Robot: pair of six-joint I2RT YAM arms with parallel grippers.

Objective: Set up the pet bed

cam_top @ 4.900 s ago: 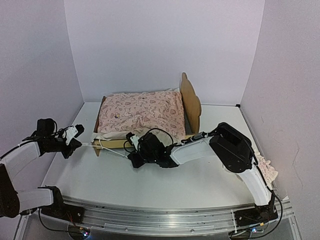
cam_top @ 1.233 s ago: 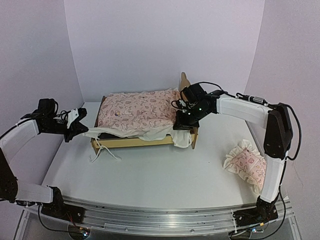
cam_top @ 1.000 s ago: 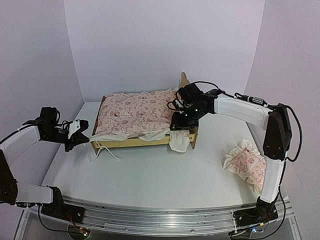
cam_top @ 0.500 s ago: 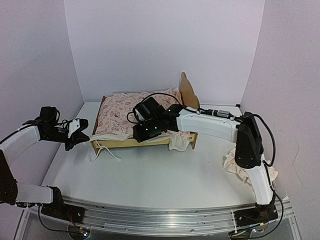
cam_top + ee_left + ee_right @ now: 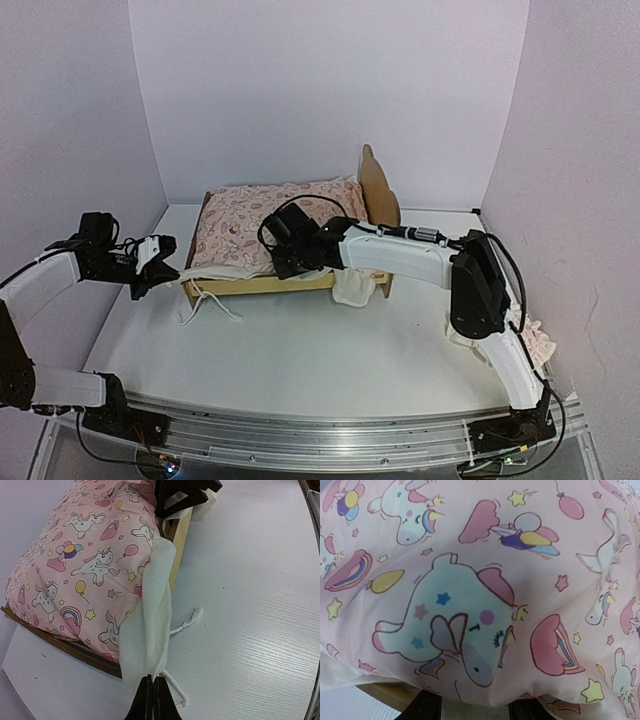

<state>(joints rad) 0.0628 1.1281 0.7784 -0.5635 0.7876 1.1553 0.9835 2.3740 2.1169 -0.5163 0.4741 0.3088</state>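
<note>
The bed [image 5: 255, 287] was set at the back of the desk [image 5: 300, 360], headboard to the right, and covered by the quilt [image 5: 250, 225]; a white cloth [image 5: 150, 630] hanging over its near rail was pinched by the left gripper [image 5: 152, 697]; the right gripper [image 5: 283, 262] was at the quilt's near edge, jaws spread.

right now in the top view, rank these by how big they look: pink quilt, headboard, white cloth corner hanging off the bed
1. pink quilt
2. headboard, seen nearly edge-on
3. hanging white cloth corner, not far behind the headboard
</note>
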